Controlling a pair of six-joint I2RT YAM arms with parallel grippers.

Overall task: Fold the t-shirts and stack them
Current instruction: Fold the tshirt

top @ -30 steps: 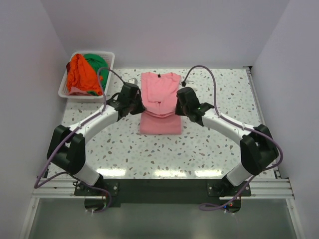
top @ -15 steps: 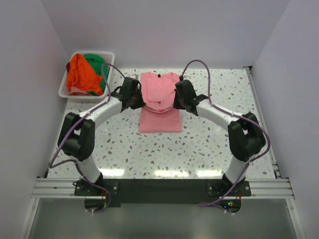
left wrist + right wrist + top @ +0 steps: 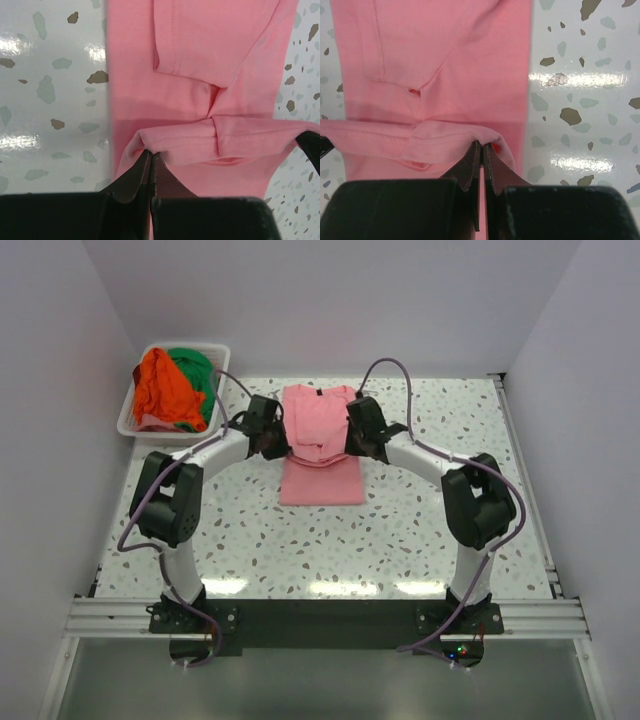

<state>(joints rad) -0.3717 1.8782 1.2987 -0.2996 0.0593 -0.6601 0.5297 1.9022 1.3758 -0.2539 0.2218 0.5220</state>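
**Top external view: both grippers clamped on a raised fold of the pink t-shirt**

1. Pink t-shirt (image 3: 320, 445): lies on the speckled surface (image 3: 420, 530), at the middle of its far half. The collar is at the far end. The sides are folded in, so the garment forms a narrow strip running near to far.

2. Left gripper (image 3: 285, 447): at the left edge of the strip, about halfway along it. The left wrist view shows the jaws fully closed, with a pinch of pink cloth caught between the tips.

3. Right gripper (image 3: 350, 445): at the right edge of the strip, opposite the left one. The right wrist view shows the jaws fully closed on the cloth in the same way.

4. Fold: a doubled band of cloth with a stitched edge runs across the strip from one gripper to the other. It is raised slightly above the flat layer beneath.

5. Other garments: the orange t-shirt (image 3: 160, 390) and the green t-shirt (image 3: 195, 368) sit bunched and unfolded in the white basket (image 3: 127, 420) at the far left corner. The orange one is on the left and the green one on the right. Both are well apart from the pink one.
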